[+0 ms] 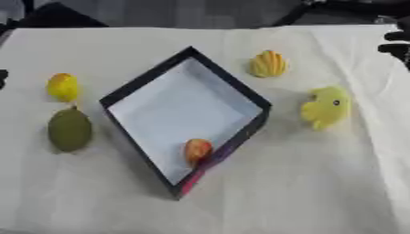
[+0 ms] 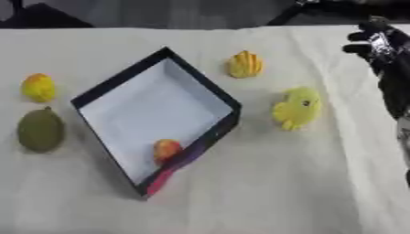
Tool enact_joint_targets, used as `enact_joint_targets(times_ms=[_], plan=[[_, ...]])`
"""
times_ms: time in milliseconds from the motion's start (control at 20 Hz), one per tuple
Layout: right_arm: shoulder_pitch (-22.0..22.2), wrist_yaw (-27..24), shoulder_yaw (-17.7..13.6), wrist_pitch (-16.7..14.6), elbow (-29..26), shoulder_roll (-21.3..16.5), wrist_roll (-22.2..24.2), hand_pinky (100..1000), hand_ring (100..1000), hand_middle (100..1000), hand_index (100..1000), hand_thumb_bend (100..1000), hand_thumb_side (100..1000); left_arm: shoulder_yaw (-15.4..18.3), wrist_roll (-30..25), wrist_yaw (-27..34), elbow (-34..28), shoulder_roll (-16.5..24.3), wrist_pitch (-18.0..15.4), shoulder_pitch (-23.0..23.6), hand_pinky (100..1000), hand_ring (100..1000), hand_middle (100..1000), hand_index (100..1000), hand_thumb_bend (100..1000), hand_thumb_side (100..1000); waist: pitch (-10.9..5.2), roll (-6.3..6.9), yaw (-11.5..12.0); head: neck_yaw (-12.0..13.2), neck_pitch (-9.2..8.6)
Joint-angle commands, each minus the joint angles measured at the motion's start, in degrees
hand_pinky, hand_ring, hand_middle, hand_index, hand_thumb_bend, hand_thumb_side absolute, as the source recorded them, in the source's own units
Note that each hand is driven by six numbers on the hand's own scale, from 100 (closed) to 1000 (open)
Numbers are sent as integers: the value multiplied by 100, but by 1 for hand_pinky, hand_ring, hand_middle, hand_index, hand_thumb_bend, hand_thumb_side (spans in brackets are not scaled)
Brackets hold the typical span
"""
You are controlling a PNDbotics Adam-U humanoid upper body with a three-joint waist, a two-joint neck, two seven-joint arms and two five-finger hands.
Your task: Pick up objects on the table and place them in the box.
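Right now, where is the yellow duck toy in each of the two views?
Left eye view: the duck lies at the right of the picture, right of the box and apart from it.
Right eye view: the duck lies right of centre, again right of the box.
Shared landmark: the yellow shell, just up and left of the duck in both views.

**Black hand with silver parts at the right edge**

The right hand (image 2: pixel 376 43) is mostly black, with thick, rounded finger segments. Between the dark fingers there are lighter, silver-grey parts. Below it, the forearm (image 2: pixel 396 91) is a wide black shape with a smooth surface, and lower down it becomes grey. At the left edge of the left eye view, a small black part (image 1: pixel 2 77) is visible.
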Motion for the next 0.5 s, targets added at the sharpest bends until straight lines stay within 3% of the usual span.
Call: enact_joint_targets(times_ms=[50, 100, 500], plan=[[-12, 42, -30, -15, -68, -247, 59, 973, 747, 714, 821, 100, 597, -12, -31, 33, -71, 148, -11, -53, 878, 725, 738, 837, 143, 908, -94, -49, 13, 34, -12], [-5, 50, -32, -17, -68, -269, 75, 974, 748, 715, 822, 100, 627, -12, -33, 32, -72, 151, -10, -54, 878, 725, 738, 837, 122, 891, -86, -53, 19, 32, -12], [9, 102, -21, -56, -61, -590, 183, 975, 762, 730, 831, 100, 587, 0, -30, 3, -85, 163, -5, -46, 878, 726, 739, 837, 141, 912, 15, -65, 95, -19, -12]])
